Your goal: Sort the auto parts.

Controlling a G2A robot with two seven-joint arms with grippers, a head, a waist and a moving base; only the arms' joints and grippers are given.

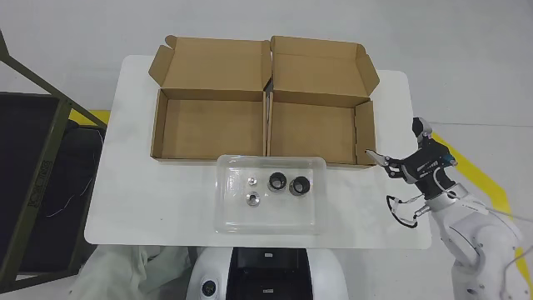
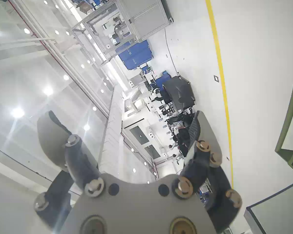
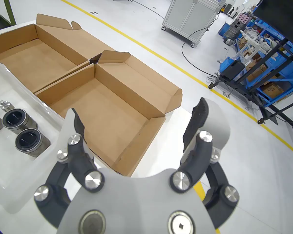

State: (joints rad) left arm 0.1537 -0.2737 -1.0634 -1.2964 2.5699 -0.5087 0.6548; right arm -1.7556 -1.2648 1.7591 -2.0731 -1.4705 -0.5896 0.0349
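Observation:
A clear plastic tray (image 1: 268, 223) sits at the table's front middle. It holds two dark-ringed metal bearings (image 1: 276, 181) (image 1: 299, 186) and two small silver parts (image 1: 251, 181) (image 1: 252, 200). Behind it stand two open cardboard boxes, left (image 1: 208, 129) and right (image 1: 312, 133), both with bare floors. My right gripper (image 1: 390, 183) hovers open and holds nothing, just right of the tray, beside the right box's front corner. In the right wrist view the right gripper (image 3: 136, 115) faces the near box (image 3: 107, 113), with the bearings (image 3: 31, 138) off to one side. My left gripper (image 2: 123, 122) is open, holds nothing and faces the room.
The white table (image 1: 133, 175) has bare room left of the boxes and a strip on the right (image 1: 391, 108). A dark cart with a green frame (image 1: 33, 183) stands against the table's left side. Yellow floor lines run past the table's corners.

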